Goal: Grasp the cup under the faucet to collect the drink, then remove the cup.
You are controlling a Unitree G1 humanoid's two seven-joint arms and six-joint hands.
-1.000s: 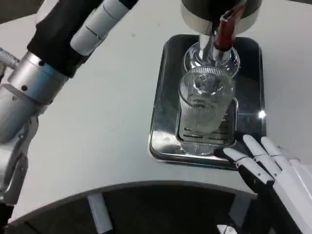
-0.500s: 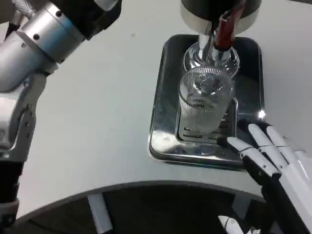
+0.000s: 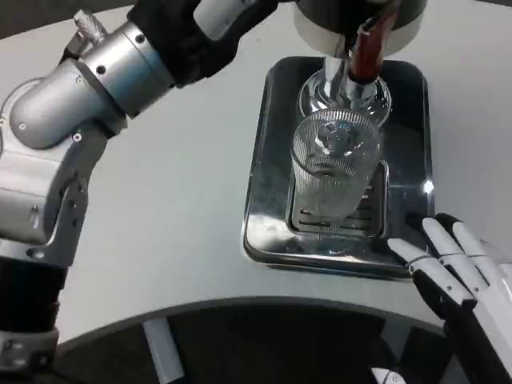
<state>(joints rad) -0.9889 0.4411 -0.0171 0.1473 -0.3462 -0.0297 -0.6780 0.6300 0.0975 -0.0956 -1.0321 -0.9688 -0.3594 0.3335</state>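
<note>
While it stands upright on the slotted grate (image 3: 308,218) of a steel drip tray (image 3: 264,160), the clear ribbed glass cup (image 3: 332,172) sits directly under the faucet (image 3: 346,76). Right hand (image 3: 456,268) hovers near-right of the tray, fingers spread, holding nothing. Left forearm (image 3: 104,80) reaches far; I cannot tell its hand's state.

bright, soft (glare on tray (image 3: 425,189))

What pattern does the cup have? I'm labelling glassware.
Clear glass with fine vertical ribbing; the head view shows the cup standing under the faucet.
</note>
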